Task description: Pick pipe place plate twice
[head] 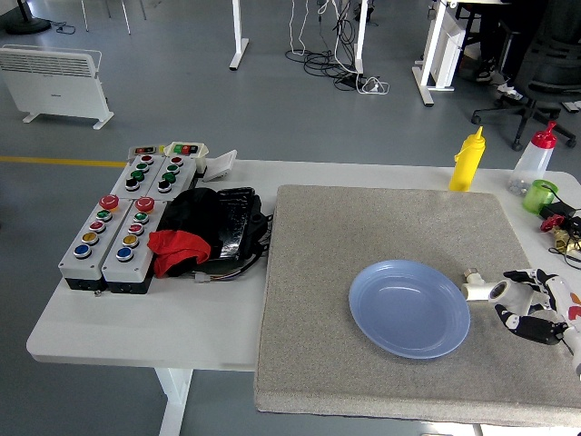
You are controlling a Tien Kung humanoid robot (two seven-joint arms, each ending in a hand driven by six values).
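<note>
As the right hand (pixel 528 305) closes loosely on the pipe (pixel 481 289), it may slip beside the plate (pixel 409 308).

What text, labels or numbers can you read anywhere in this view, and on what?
None is legible.
Button boxes: any labels by the coloured buttons are too small to read.
Yellow squeeze bottle and clear bottle with red cap: no print visible.
Blue plate, pipe fitting, right hand: no visible markings.

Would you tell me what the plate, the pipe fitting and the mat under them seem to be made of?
Plate: probably plastic, smooth blue with a soft sheen. Pipe fitting: likely white plastic, matte. Mat: grey, speckled and rough, felt or carpet by its look.
</note>
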